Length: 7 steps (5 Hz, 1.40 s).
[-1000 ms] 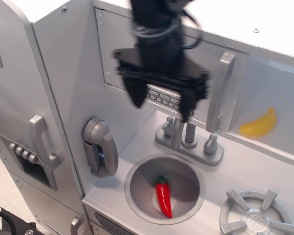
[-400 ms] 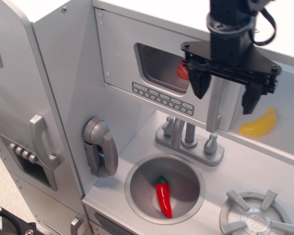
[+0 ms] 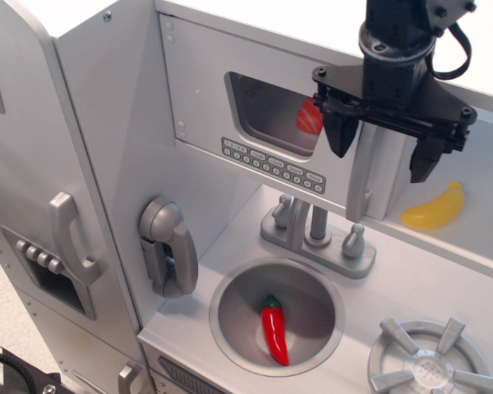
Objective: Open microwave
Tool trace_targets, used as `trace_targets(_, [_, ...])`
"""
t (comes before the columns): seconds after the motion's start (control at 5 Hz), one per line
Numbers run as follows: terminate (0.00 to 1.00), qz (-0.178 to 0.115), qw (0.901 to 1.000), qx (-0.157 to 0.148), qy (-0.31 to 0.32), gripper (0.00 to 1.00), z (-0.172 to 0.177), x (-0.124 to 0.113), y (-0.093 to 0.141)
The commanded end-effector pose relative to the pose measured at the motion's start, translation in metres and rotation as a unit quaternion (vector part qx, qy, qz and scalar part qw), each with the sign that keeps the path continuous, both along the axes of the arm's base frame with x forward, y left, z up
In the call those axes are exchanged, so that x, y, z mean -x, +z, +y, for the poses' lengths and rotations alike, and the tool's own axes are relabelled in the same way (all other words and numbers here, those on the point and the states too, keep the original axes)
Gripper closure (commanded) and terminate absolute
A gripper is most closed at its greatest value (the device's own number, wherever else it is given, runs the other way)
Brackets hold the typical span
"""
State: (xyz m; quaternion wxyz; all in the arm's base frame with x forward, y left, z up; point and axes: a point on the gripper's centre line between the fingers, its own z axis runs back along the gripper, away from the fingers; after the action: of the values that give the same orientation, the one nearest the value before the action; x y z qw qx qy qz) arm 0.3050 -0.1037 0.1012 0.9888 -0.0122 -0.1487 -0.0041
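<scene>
The microwave (image 3: 222,107) is a grey compartment with a flat shut door, a rectangular window (image 3: 271,111) and a row of small buttons (image 3: 271,165). Something red shows through the window. Its long vertical silver bar handle (image 3: 361,176) stands at the door's right edge. My black gripper (image 3: 382,154) hangs open in front of the handle's upper part. One finger (image 3: 339,135) is left of the bar and the other finger (image 3: 423,160) is right of it. The handle's top is hidden behind the gripper.
A tall grey fridge door with a curved handle (image 3: 70,238) and dispenser is at the left. A toy phone (image 3: 168,246) hangs on the wall. A faucet (image 3: 316,234) stands behind the sink (image 3: 230,308), which holds a red chili pepper (image 3: 274,330). A yellow banana (image 3: 435,208) and a burner (image 3: 431,361) are at the right.
My gripper has swung from in front of the microwave window to the right, over the bar handle. In the last moment it rose slightly and shifted a bit right. The door stays shut.
</scene>
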Motion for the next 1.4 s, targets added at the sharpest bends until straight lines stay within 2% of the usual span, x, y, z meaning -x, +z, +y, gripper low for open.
trace_targets(0.0, [0.0,-0.017,0.9998,0.003,0.011,0.0,0.003,-0.01,0.012])
trace_targets(0.2, [0.0,-0.012,0.9997,0.01,0.02,1.0,0.004,-0.01,0.012])
trace_targets(0.6, [0.0,-0.014,0.9998,0.006,0.015,1.0,0.01,-0.005,0.01])
trace_targets(1.0, [0.0,0.001,1.0,0.006,-0.002,1.0,0.022,0.031,0.011])
trace_targets(1.2, [0.0,0.044,0.9988,-0.002,-0.021,0.0,0.028,0.044,0.012])
